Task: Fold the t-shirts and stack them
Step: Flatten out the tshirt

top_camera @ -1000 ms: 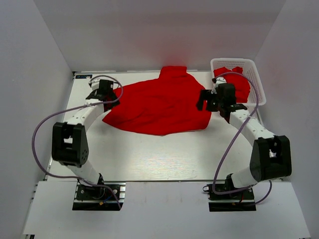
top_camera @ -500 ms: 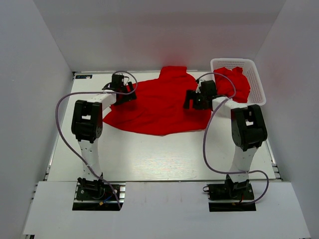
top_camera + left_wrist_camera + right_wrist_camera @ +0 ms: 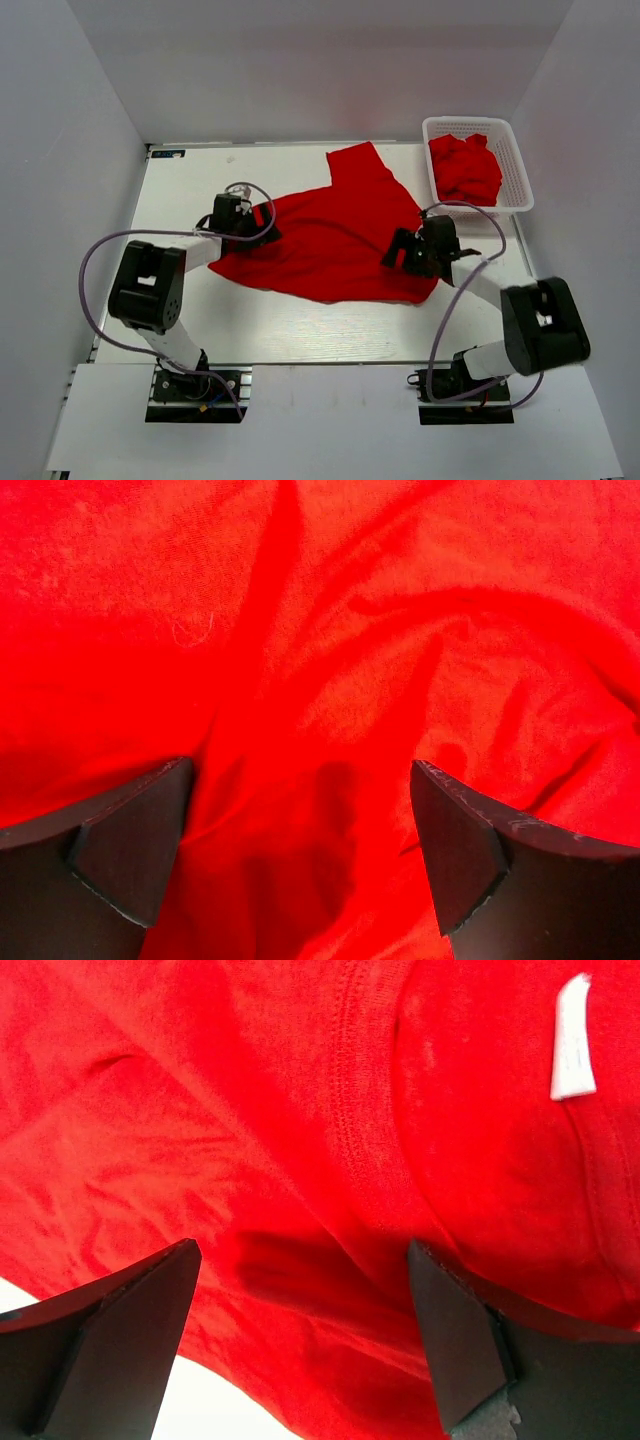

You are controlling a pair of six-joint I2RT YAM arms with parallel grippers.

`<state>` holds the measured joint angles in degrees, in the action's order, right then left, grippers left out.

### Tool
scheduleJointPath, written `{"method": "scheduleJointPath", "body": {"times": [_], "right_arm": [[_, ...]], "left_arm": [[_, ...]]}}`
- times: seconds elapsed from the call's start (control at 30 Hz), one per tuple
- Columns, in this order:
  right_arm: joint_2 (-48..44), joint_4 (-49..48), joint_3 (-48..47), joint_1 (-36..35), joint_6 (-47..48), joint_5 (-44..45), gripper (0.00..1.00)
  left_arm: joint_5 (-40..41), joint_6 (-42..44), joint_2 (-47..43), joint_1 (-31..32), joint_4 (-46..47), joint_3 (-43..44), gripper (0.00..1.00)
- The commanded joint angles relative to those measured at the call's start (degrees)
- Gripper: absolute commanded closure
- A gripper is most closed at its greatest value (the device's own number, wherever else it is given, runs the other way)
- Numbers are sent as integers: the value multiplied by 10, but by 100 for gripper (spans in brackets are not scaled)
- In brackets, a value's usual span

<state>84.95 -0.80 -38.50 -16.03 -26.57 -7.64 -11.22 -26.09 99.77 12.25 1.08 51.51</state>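
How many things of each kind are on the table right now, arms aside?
White plastic lattice basket: 1
Crumpled red fabric bundle inside it: 1 (shirts in it cannot be counted)
Red short-sleeved fabric t-shirt, spread out: 1
Total: 3

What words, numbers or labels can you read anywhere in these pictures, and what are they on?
No text is readable.
White neck label on the t-shirt, right wrist view: no print legible.
Small dark strip at the table's far left corner: too small to read.
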Motion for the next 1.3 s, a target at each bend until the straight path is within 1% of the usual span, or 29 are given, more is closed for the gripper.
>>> {"method": "scheduleJointPath", "body": {"times": [0.0, 0.03, 0.07, 0.13, 0.17, 0.23, 0.27, 0.3, 0.33, 0.37, 0.4, 0.43, 0.47, 0.5, 0.53, 0.57, 0.6, 0.67, 0.7, 0.77, 0.8, 0.83, 0.97, 1.07, 1.13, 1.23, 1.27], "right_arm": [[-64, 102, 73, -17, -38, -18, 11], [-79, 141, 75, -21, -34, -23, 11], [-106, 153, 74, -34, -19, -21, 11], [-142, 179, 64, -39, -2, -13, 11], [-176, 192, 46, -44, 17, -9, 11], [-193, 188, 34, -48, 40, 2, 11], [-210, 164, 21, -48, 44, 13, 10], [-214, 150, 12, -48, 49, 17, 10], [-214, 137, 7, -49, 54, 23, 10], [-202, 94, -5, -48, 55, 37, 10], [-196, 77, -19, -46, 56, 37, 10], [-179, 51, -34, -45, 56, 36, 10], [-155, 28, -44, -45, 56, 34, 10], [-126, 23, -85, -44, 57, 34, 10], [-108, 18, -102, -44, 57, 34, 10], [-93, 21, -118, -44, 56, 43, 10], [-45, 23, -172, -44, 52, 43, 10], [-12, 26, -205, -44, 63, 25, 10], [25, 32, -249, -44, 64, 17, 10], [47, 46, -290, -42, 73, 13, 10], [71, 58, -298, -43, 79, 13, 10], [77, 58, -308, -42, 83, 11, 10], [95, 68, -316, -41, 88, 10, 10], [95, 69, -310, -39, 88, 14, 10], [97, 68, -308, -38, 89, 18, 10], [97, 69, -307, -37, 88, 24, 10], [96, 69, -303, -38, 87, 26, 10]], "left_arm": [[-47, -15, -39, 22, -100, -96, 0], [-47, -15, -59, 29, -106, -105, 0], [-35, -15, -102, 29, -122, -113, 0], [-15, -15, -143, 35, -146, -113, 0], [12, -15, -183, 35, -171, -102, 0], [46, -15, -218, 35, -186, -91, 0], [79, -15, -230, 35, -186, -91, 0], [94, -15, -246, 35, -191, -77, 0], [107, -22, -246, 23, -198, -69, 0], [149, -31, -246, 23, -211, -46, 0], [176, -39, -240, 23, -250, -31, 0], [232, -54, -231, 23, -271, -15, 0], [254, -64, -204, 16, -292, 15, 0], [282, -77, -187, 16, -336, 31, 0], [331, -101, -170, 4, -353, 45, 0], [344, -110, -134, -3, -361, 63, 0], [344, -110, -117, -12, -354, 70, 0], [330, -110, -85, -35, -346, 93, 0], [319, -110, -60, -42, -346, 98, 0], [307, -110, -42, -63, -326, 104, 0], [301, -110, -35, -68, -320, 104, 0], [296, -116, -22, -73, -315, 104, 0], [296, -122, 8, -87, -288, 98, 0], [246, -111, 31, -94, -261, 98, 0], [239, -111, 38, -94, -241, 98, 0], [229, -106, 59, -94, -236, 105, 0], [235, -100, 64, -94, -236, 105, 8]]}}
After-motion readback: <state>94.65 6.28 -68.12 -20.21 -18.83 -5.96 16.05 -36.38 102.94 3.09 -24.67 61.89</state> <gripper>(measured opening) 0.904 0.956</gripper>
